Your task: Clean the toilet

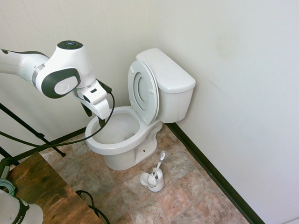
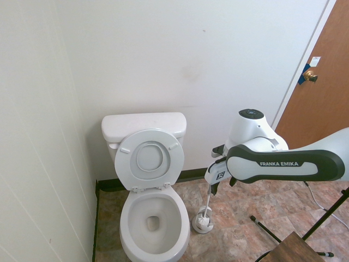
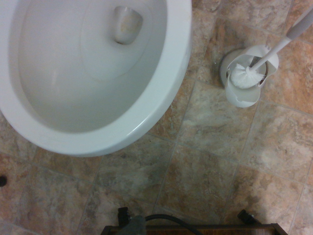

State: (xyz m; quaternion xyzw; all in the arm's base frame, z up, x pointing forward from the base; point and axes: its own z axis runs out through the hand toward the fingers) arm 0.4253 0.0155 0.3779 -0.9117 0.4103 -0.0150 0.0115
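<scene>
Toilet [image 1: 124,140] stands on the tiled floor [image 1: 187,186] in the corner of the room, tank [image 1: 173,88] backed against the wall, with a second wall close along one side of it. Seat and lid [image 2: 150,160] are tipped upright against the tank; bowl is open, with a faint yellowish mark around the drain [image 3: 128,24] in the wrist view. Brush holder [image 1: 154,179] sits on the floor just beside the bowl's base, apart from it, with the brush [image 3: 247,74] standing in it, handle tilted. Arm is held above the floor near the front rim of the bowl, gripper [image 1: 96,116] pointing down. Fingers appear spread wide with nothing between them; no contact with toilet or brush. A wooden surface [image 1: 42,191] shows at the bottom edge of the first exterior view, near the arm.
</scene>
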